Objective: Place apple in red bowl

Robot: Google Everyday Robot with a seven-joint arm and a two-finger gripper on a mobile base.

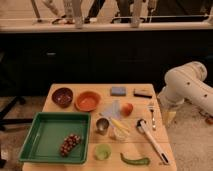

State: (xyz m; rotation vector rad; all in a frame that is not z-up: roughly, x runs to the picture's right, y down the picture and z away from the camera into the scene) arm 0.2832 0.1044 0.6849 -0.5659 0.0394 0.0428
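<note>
One apple (pixel 127 108) is seen right of centre on the wooden table (pixel 102 90), resting on the surface and gripped by nothing. The red bowl (pixel 88 100) is set to its left, close to the table's far edge and just beside a darker bowl (pixel 62 96). Between apple and red bowl a strip of tabletop is left mostly open, crossed only by a pale flat item that cannot be identified. A metal cup (pixel 102 125) is placed below that strip, and a fork (pixel 151 115) lies near the right edge. The lower left is filled by a green tray (pixel 45 131) holding grapes (pixel 70 144).

The white arm (pixel 187 85) is held at the right of the frame, beyond the table's right edge. The gripper (pixel 169 116) is hung well above table height beside that edge, well apart from the apple, its jaws spread wide and nothing held.
</note>
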